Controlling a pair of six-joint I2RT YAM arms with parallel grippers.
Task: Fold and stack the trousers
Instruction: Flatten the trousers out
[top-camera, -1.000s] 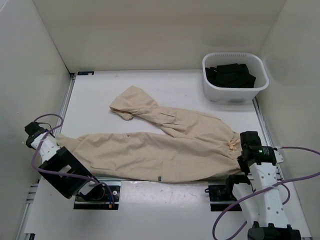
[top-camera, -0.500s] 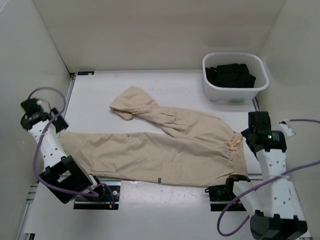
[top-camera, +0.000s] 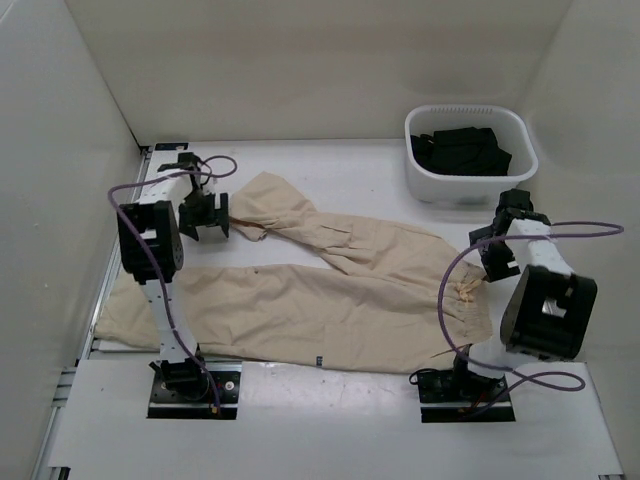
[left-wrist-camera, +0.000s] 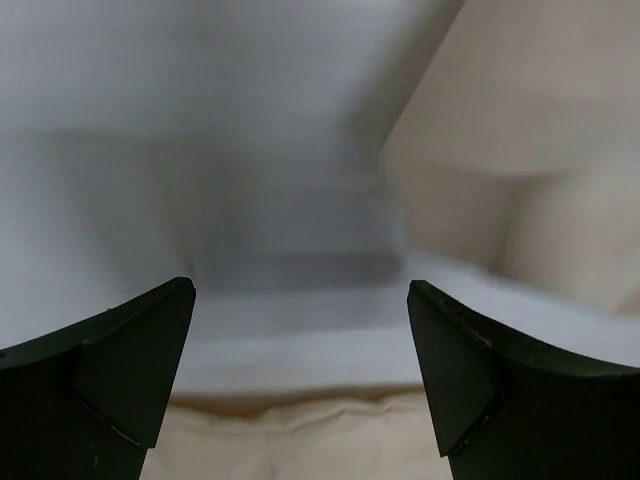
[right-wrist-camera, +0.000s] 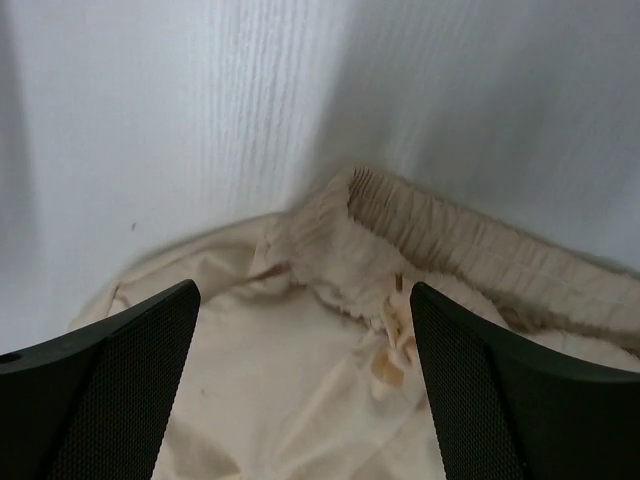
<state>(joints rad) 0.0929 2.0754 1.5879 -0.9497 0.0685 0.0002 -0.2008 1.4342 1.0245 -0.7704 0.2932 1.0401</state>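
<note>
Robot lab test cell: plain white panel walls (top-camera: 300, 70) box in a white surface (top-camera: 350, 170). Aluminium rail (top-camera: 133, 200) along its edge, two arms bolted to base plates (top-camera: 195, 392), purple cables (top-camera: 440, 300), white plastic bin (top-camera: 470, 195) holding black garments (top-camera: 460, 150).

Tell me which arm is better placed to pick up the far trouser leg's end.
Left: the left gripper, open, sits beside that leg end; the right gripper hovers over the waistband.

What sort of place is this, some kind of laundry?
Probably a robot test booth, not a laundry: a left arm and right arm bolted to a white table, bare walls closing it in, and just beige trousers plus a tub of dark clothes.
</note>
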